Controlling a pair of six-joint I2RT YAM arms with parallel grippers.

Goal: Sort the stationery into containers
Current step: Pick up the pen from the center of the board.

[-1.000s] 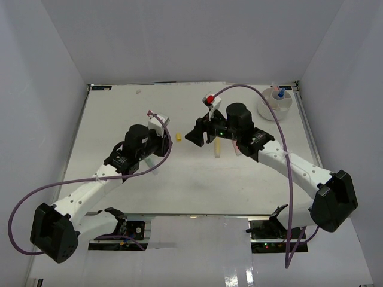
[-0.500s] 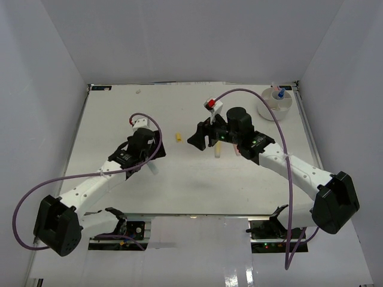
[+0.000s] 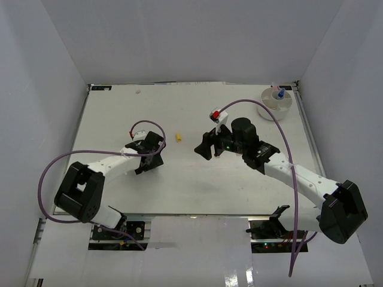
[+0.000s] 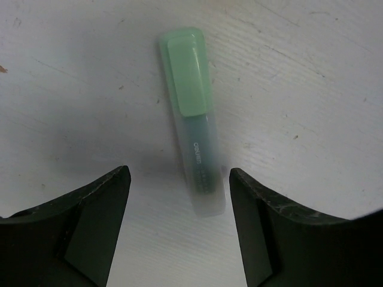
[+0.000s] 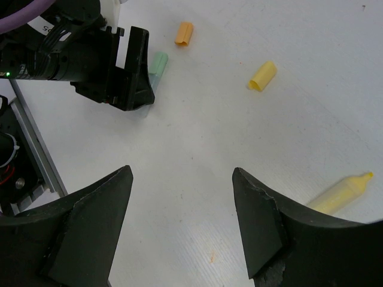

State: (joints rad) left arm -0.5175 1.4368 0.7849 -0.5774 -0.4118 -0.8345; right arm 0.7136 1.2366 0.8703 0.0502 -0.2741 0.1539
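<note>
A green highlighter (image 4: pixel 192 119) lies flat on the white table, its cap pointing away. My left gripper (image 4: pixel 178 173) is open low over it, and the pen's near end sits between the fingertips, closer to the right one, untouched. My right gripper (image 5: pixel 181 173) is open and empty above bare table. A yellow highlighter (image 5: pixel 338 192) lies just right of its right finger. Ahead of it lie a yellow pen cap and an orange pen cap. The round white tub (image 3: pixel 275 104) stands at the far right corner, holding a blue-capped bottle (image 3: pixel 279 93).
In the top view the two grippers, left (image 3: pixel 149 156) and right (image 3: pixel 206 146), face each other mid-table with the yellow pen cap between them. Purple cables loop off both arms. White walls enclose the table on three sides.
My left gripper has opened and come down over the green highlighter. The right gripper has shifted slightly nearer and stays open.
</note>
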